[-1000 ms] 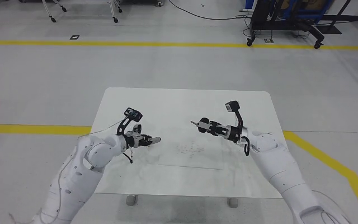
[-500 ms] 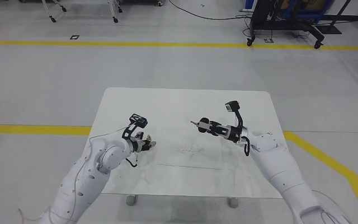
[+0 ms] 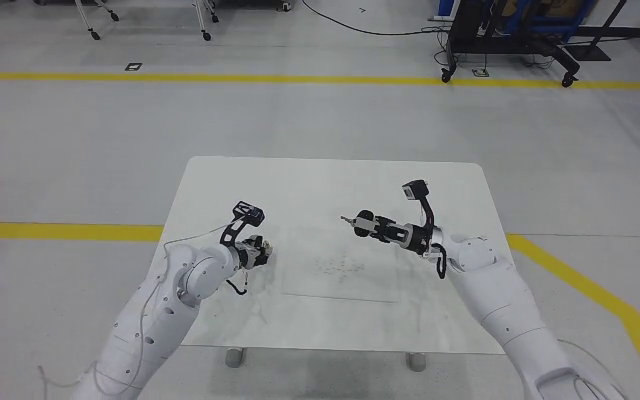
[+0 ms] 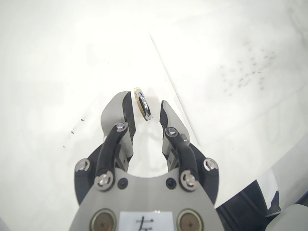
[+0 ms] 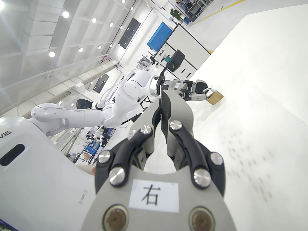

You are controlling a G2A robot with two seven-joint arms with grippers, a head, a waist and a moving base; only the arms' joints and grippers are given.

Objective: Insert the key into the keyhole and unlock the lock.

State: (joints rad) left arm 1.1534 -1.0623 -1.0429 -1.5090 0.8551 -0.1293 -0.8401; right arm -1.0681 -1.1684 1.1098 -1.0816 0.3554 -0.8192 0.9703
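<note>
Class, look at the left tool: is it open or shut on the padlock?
Open: the left tool has its pads apart, with a gap on each side of the padlock between them.

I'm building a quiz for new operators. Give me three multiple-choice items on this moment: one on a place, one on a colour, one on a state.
1. Where is the padlock?
A on the floor
B on the table, between the fingers of the left pincer
C hanging from a hook

2. What colour is the padlock's body?
A brass
B red
C black

3. How is the right pincer?
A wide open
B half open
C shut on the key

Key: B, the left wrist view shows it between the spread fingers. A, its body shines gold. C, the fingers meet, and the top view shows a slim key tip poking out.
</note>
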